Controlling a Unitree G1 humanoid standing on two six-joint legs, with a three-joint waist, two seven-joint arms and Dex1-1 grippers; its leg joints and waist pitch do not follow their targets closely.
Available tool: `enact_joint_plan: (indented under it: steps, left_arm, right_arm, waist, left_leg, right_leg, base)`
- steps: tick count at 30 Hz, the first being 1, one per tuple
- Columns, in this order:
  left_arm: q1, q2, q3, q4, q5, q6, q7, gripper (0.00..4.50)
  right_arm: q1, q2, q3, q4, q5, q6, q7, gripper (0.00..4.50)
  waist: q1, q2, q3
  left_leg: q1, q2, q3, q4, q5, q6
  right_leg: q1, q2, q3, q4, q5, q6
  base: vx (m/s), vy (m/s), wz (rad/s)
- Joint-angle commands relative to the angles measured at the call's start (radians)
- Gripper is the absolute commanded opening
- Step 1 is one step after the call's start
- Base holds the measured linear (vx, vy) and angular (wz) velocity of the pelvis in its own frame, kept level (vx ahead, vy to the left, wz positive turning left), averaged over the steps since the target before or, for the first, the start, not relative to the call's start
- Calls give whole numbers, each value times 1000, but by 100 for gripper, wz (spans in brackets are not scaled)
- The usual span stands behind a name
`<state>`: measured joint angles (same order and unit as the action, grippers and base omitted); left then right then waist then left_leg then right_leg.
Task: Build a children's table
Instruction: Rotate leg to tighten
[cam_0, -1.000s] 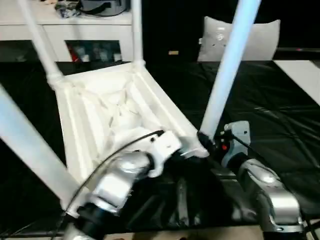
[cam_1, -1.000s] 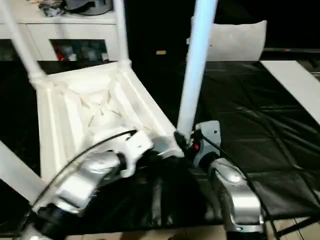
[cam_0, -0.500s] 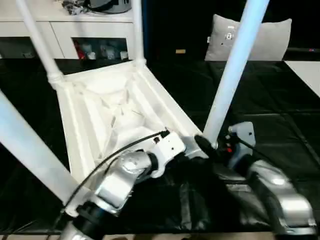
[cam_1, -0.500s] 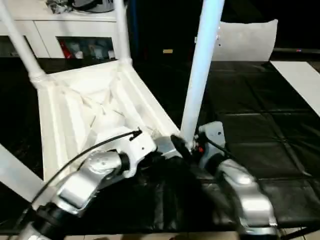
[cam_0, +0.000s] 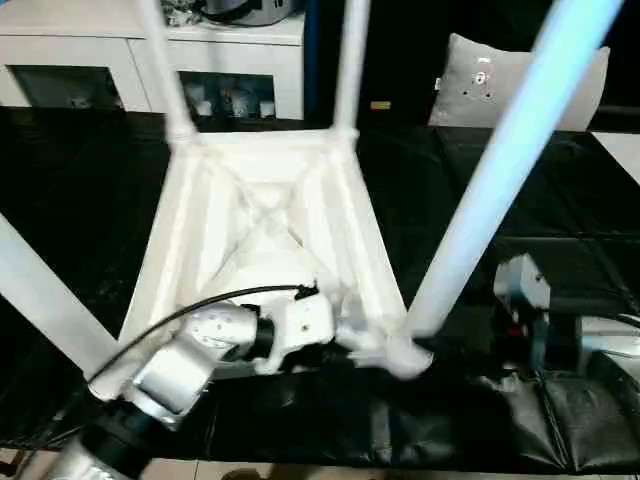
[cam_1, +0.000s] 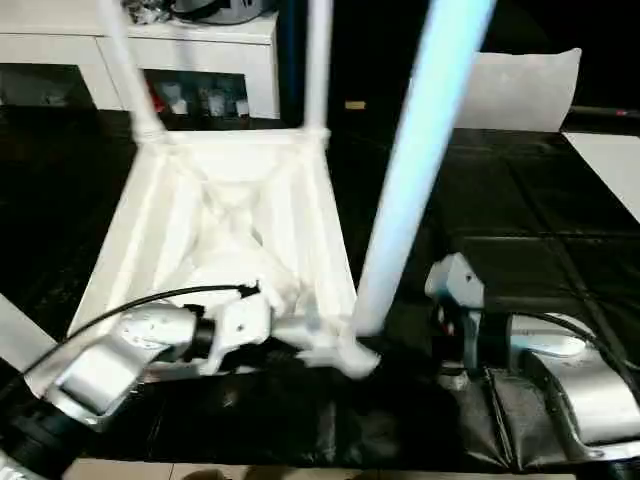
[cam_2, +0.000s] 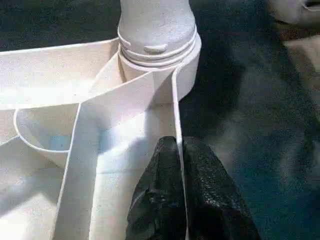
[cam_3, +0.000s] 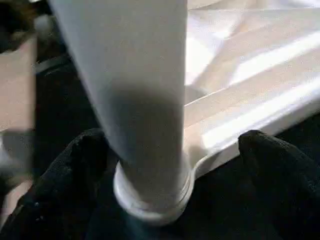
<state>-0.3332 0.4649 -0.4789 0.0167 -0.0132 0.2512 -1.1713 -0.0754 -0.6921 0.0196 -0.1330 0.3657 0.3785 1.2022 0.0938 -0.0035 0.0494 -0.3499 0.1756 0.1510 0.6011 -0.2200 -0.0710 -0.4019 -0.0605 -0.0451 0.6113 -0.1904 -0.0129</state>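
Note:
The children's table (cam_0: 270, 220) lies upside down on the black-covered work table (cam_0: 80, 190), ribbed underside up, with its white legs standing in the corner sockets. The near right leg (cam_0: 490, 190) rises from the socket (cam_0: 400, 350) closest to me. My left gripper (cam_2: 179, 145) is shut on the thin rim wall of the table top just beside that socket (cam_2: 157, 50). My right gripper (cam_3: 175, 137) is open, one black finger (cam_3: 75, 165) on each side of the leg's base (cam_3: 130, 90) and apart from it. The right forearm (cam_0: 590, 340) lies low at the right.
A white cabinet (cam_0: 230, 60) stands behind the work table, and a grey cushion (cam_0: 480, 80) sits at the back right. A white board (cam_1: 610, 170) lies at the right edge. Two far legs (cam_0: 165, 70) (cam_0: 350, 60) and the near left leg (cam_0: 40, 300) stick up around the work.
My right gripper has opened off the base of the near right leg and its arm has drawn back to the right. The view has shifted. The left gripper keeps its hold.

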Motion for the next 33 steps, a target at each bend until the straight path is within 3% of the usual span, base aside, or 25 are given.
enact_joint_plan:
  steps: [1,11,19,26,28,30,33]
  left_arm:
    - [-21,11,-51,-9,-3,-35,-74,0]
    - [-53,27,-61,21,-14,-82,-134,0]
    - [-54,29,-56,27,-22,-86,-136,0]
    - [-46,15,-31,24,-50,-51,-127,0]
    - [-31,-33,4,5,-82,25,-59,0]
    - [-28,-50,12,3,-83,39,-31,0]
    - [-20,-123,38,3,-74,93,90,0]
  right_arm:
    - [-21,-17,21,13,13,-30,54,431]
    - [-75,-21,99,87,29,-28,184,351]
    - [-93,-1,133,109,35,-30,194,270]
    - [-74,8,128,89,73,9,203,210]
    - [-44,74,96,42,127,65,103,206]
    - [-38,97,93,33,123,70,59,205]
    - [-27,190,93,12,73,103,-124,205]
  waist:
    - [-3,-15,-52]
    - [-4,-17,-53]
    - [-5,-16,-52]
    - [-4,-17,-51]
    - [-3,-15,-50]
    - [-6,-17,-47]
    - [-15,-16,-41]
  left_leg:
    - [-6,48,-3,-69,-101,97]
    - [-6,48,-2,-66,-85,100]
    - [-5,49,-2,-68,-89,94]
    - [-4,49,-2,-68,-89,93]
    - [-6,47,-1,-67,-83,93]
    - [-7,47,-1,-70,-102,82]
    - [-9,41,-3,-75,-146,47]
  right_leg:
    - [54,-76,44,-76,-231,-189]
    - [56,-75,43,-71,-192,-218]
    - [56,-75,43,-71,-202,-220]
    - [55,-75,43,-70,-195,-224]
    - [57,-75,45,-71,-186,-227]
    - [55,-73,43,-75,-220,-218]
    - [53,-72,40,-89,-376,-162]
  base:
    - [0,0,0]
    - [0,0,0]
    - [0,0,0]
    - [0,0,0]
    - [0,0,0]
    - [0,0,0]
    - [0,0,0]
